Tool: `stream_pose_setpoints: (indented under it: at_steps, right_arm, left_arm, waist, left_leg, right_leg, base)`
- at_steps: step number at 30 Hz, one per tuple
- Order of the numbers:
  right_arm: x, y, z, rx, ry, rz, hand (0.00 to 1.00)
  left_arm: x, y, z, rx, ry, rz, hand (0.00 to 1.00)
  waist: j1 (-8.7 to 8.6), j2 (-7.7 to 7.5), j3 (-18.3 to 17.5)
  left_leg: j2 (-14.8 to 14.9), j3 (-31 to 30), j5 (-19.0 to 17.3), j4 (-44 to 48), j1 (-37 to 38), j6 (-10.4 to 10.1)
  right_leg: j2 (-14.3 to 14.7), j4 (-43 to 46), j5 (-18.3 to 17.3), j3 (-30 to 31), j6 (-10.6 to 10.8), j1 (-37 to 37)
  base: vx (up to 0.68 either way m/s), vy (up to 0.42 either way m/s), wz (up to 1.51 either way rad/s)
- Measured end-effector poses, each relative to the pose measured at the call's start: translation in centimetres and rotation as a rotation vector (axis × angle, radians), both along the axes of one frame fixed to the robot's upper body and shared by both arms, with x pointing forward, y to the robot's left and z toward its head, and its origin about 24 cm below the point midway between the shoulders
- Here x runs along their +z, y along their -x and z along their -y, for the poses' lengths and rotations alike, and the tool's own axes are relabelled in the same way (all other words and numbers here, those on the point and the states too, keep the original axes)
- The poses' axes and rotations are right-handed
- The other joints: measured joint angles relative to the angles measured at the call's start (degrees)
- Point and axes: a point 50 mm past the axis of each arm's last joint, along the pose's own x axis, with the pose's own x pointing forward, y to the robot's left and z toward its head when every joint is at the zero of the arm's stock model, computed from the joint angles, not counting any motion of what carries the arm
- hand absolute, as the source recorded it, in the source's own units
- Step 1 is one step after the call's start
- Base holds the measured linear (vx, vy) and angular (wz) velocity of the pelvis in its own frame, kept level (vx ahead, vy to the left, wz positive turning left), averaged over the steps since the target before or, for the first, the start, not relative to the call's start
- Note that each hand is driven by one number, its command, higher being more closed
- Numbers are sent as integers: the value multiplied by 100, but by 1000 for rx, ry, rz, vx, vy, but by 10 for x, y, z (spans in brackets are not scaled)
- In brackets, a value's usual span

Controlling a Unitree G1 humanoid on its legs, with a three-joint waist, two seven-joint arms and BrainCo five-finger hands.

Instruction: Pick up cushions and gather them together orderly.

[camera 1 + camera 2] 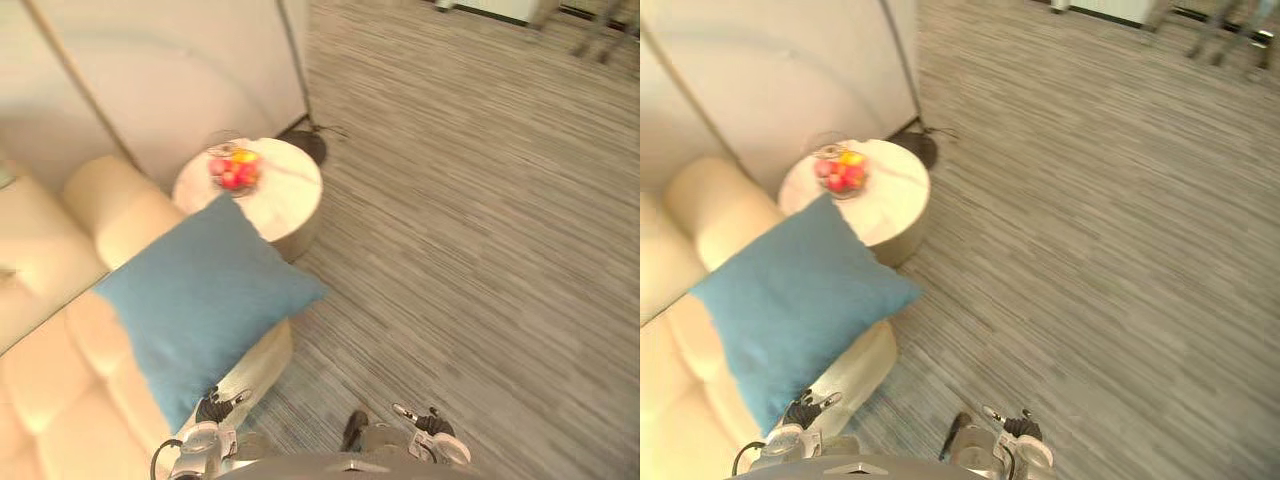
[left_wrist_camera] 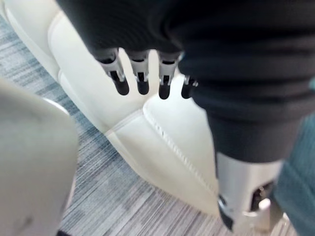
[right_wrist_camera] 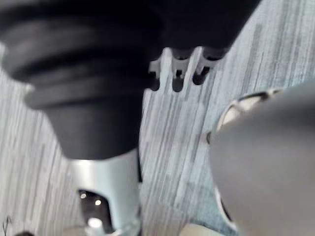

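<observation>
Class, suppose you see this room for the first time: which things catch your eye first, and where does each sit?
The big blue cushion stands out most, lying on the cream sofa at its armrest end. Just beyond it a round white side table carries a bowl of red and yellow fruit, and striped grey carpet spreads across the rest of the floor.

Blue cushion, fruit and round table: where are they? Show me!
blue cushion (image 1: 200, 300), left eye view, middle of its blue face.
fruit (image 1: 235, 174), left eye view, on a red piece.
round table (image 1: 290, 195), left eye view, bare white top beside the fruit.
</observation>
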Motion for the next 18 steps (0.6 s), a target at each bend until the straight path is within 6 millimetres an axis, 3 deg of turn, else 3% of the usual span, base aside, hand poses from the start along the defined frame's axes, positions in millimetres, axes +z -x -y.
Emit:
stream_pose_setpoints:
  at_steps: [2, 6, 9, 12, 13, 14, 15, 16, 17, 18]
  right_arm:
    - [-1, -1, -7, -11, -25, 6, 0]
    - [-5, 8, -11, -25, -43, -26, 0]
    - [-7, 9, -15, -13, -58, -43, 0]
    - [-7, 6, -18, 9, -61, -40, 0]
    - [-6, 4, -17, 25, -53, -37, 0]
    - [-7, 4, -17, 30, -51, -40, 0]
    - [-8, 6, -20, 35, -59, -44, 0]
    - [-8, 6, -22, 38, -64, -44, 0]
    - [-8, 3, -28, 60, -73, -41, 0]
    - [-8, 4, -30, 61, -75, -41, 0]
  left_arm:
    - [1, 0, -9, -11, -24, 0, 0]
    - [0, 2, -15, -14, -37, -25, 0]
    - [0, 4, -21, 8, -42, -31, 0]
    - [-1, 6, -22, 21, -41, -36, 0]
    - [-1, 7, -23, 24, -42, -39, 0]
    - [-1, 7, -23, 28, -41, -39, 0]
    - [0, 7, -26, 38, -45, -36, 0]
    - [0, 7, -27, 45, -49, -35, 0]
    - [1, 6, -31, 61, -57, -29, 0]
    - [1, 6, -32, 66, -59, -27, 0]
  waist:
    - [136, -233, -151]
    - [47, -357, -161]
    - [77, -498, -133]
    - [19, -572, -97]
    - [-38, -577, -87]
    - [-45, -565, -81]
    - [-50, -547, -93]
    - [-48, -586, -87]
    - [-45, -737, -91]
    - [-56, -807, -103]
  left_leg:
    - [-338, 188, 342, -484, 7, 236]
    - [-651, -319, 525, -788, 36, 372]
    - [-877, -506, 581, -945, 227, 415]
    - [-1002, -845, 610, -1149, 355, 447]
    - [-1025, -1176, 639, -1213, 373, 484]
    - [-1010, -1287, 674, -1234, 383, 490]
    - [-908, -1599, 790, -1348, 398, 456]
    - [-896, -1700, 835, -1380, 385, 431]
    - [-958, -1919, 964, -1500, 319, 374]
    - [-1036, -2028, 1039, -1521, 267, 319]
  right_leg:
    - [-206, -309, 66, -136, 274, 11]
    - [-265, -539, 121, -195, 249, 244]
    - [-630, 122, -157, -250, 399, 261]
    - [-898, 880, -306, -51, 325, 133]
    - [-838, 1280, -212, 570, 122, 12]
    - [-778, 1380, -203, 816, 35, -36]
    - [-372, 1094, -414, 1635, -31, -34]
    - [-219, 872, -479, 1871, -4, 19]
    - [74, 231, -507, 2356, -30, 102]
    - [102, 30, -566, 2460, 63, 155]
  base:
    - [49, 162, 85]
    - [11, 100, 67]
    - [-4, 66, 32]
    - [-70, -1, 56]
    - [-47, -17, 102]
    - [-4, -56, 129]
    - [25, -84, 89]
    - [8, -157, 112]
    - [-25, -148, 79]
    - [-14, -187, 87]
